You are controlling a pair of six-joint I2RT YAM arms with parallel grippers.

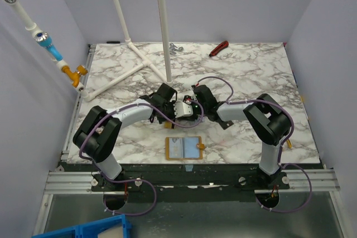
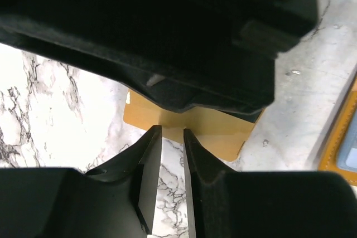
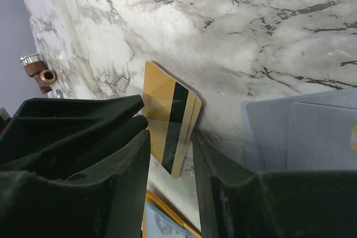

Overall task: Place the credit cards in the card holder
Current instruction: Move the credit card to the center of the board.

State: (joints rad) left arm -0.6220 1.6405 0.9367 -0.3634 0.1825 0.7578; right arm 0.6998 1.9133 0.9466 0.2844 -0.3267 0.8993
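Right wrist view: thin gold-tan card with a dark stripe (image 3: 170, 124) sits ahead of the parted right gripper (image 3: 170, 193) jaws, not gripped.
Left gripper (image 2: 172, 135) jaws nearly closed at that card's edge, whether they pinch it I can't tell; tan open card holder (image 1: 184, 149) unfilled as far as I can see.

Two grippers are in view: the left gripper (image 2: 172, 154) and the right gripper (image 3: 170, 165), each showing two fingers. Between the right fingers (image 3: 125, 176) lies one gold-tan card (image 3: 167, 121) (one dark stripe across it). Beyond their right side sit what look like two pale grey-blue cards (image 3: 312, 137), overlapping. One card holder (image 1: 184, 149) lies open on one marble table (image 1: 251, 71).
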